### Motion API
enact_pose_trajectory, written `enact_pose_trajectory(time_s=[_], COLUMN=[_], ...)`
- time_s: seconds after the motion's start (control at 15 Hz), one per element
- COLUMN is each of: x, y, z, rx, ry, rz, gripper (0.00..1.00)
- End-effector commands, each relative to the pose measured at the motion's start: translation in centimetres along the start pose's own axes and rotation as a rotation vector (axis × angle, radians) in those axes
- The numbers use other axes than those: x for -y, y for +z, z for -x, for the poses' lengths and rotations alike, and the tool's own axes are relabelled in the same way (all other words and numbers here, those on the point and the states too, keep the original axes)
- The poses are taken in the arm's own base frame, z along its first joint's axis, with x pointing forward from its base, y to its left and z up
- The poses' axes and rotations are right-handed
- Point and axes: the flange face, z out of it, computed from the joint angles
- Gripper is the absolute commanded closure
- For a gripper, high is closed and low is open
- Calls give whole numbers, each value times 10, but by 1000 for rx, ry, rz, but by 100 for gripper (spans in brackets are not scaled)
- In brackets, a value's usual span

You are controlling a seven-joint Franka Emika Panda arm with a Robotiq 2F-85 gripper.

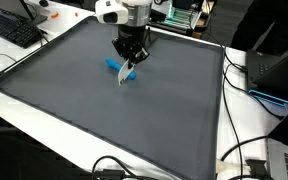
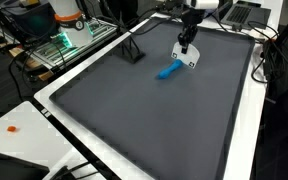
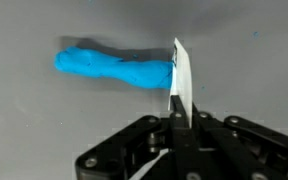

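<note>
My claw (image 1: 127, 62) is clamped on a thin white flat plastic piece (image 3: 179, 75), held on edge. It stands at one end of the lumpy blue elongated object (image 3: 114, 67), which lies on the dark grey mat (image 1: 104, 120) near its middle.

There is one gripper (image 3: 180, 120), one thin white piece (image 3: 180, 75) pinched upright in its grasp, one blue elongated lump (image 3: 112, 68) lying just beside its tip, and one dark mat (image 1: 104, 120) spread beneath it.
</note>
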Motion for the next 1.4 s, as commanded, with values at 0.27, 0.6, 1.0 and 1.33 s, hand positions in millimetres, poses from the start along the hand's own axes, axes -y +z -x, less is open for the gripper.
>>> enact_pose_trajectory(time_s=[0.27, 0.6, 1.0, 1.33], x=[-15, -18, -20, -16], y=[31, 40, 40, 39], z=[13, 22, 31, 40], rx=[-6, -10, 34, 55], ry=[-35, -36, -47, -53], rz=[15, 3, 14, -13], gripper=[99, 99, 99, 99])
